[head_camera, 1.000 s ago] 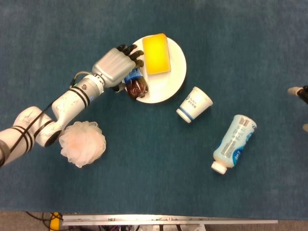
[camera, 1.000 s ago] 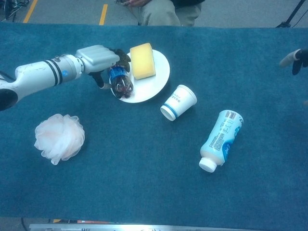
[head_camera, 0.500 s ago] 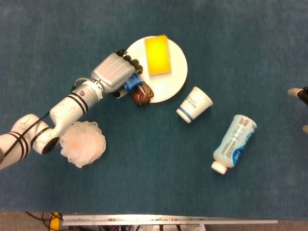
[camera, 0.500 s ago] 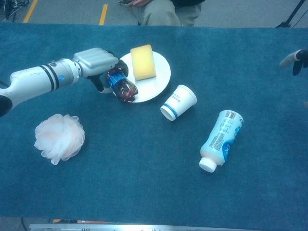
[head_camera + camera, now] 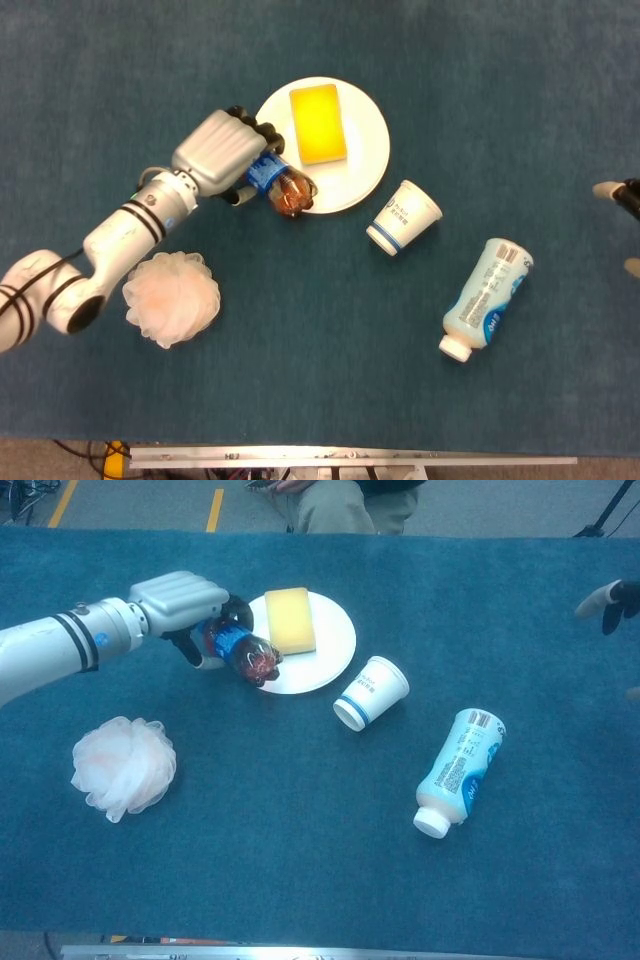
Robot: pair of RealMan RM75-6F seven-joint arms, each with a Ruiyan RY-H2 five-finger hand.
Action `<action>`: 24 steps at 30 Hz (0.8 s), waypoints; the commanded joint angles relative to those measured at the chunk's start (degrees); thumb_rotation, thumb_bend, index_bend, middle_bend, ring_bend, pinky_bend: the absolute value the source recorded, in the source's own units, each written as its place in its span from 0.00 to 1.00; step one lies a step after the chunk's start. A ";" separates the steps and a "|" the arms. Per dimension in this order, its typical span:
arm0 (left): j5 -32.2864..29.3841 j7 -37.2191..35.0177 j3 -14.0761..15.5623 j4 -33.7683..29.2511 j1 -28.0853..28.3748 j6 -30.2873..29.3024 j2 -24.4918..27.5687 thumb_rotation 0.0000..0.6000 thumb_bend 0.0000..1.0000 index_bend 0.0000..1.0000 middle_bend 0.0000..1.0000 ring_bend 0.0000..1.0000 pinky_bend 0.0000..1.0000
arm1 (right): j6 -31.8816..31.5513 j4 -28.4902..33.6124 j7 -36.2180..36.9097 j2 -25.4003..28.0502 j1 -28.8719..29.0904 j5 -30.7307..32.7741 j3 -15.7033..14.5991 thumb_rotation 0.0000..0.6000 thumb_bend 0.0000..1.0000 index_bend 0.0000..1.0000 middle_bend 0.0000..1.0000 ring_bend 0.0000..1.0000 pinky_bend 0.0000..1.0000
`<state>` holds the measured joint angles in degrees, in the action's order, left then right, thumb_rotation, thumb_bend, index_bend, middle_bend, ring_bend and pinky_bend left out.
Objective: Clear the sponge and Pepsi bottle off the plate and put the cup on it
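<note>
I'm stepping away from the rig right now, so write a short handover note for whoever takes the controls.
Left hand grips the dark cola-filled Pepsi bottle with the blue label, whose end overlaps the round white plate's left rim.
Right hand shows only at the far right edge; its state is unclear.
The yellow rectangular sponge lies on the plate.
The white paper cup with blue print lies on its side on the blue table cover, right of the plate.
Done: bottle grasped.
Left: set bottle aside, remove sponge, put cup on plate.

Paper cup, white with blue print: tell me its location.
The white paper cup lies tipped on the blue table, between the white plate and the white plastic bottle.
</note>
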<state>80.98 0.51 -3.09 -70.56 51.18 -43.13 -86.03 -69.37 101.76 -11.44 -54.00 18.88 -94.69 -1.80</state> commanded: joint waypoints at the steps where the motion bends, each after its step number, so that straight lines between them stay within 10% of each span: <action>1: 0.41 1.45 0.71 -4.22 -1.68 -2.33 3.18 1.00 0.30 0.39 0.41 0.41 0.24 | 0.19 -0.11 0.16 -0.15 0.17 -0.16 0.07 1.00 0.00 0.28 0.43 0.36 0.51; 24: -7.88 23.11 4.86 -31.36 -10.63 -10.36 10.01 1.00 0.30 0.39 0.42 0.40 0.24 | 2.55 -2.35 3.30 -2.68 2.82 -1.52 0.83 1.00 0.00 0.28 0.43 0.36 0.51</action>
<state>74.54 21.83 1.78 -100.50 40.96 -53.12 -75.12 -66.86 99.56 -8.30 -56.61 21.64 -96.18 -0.96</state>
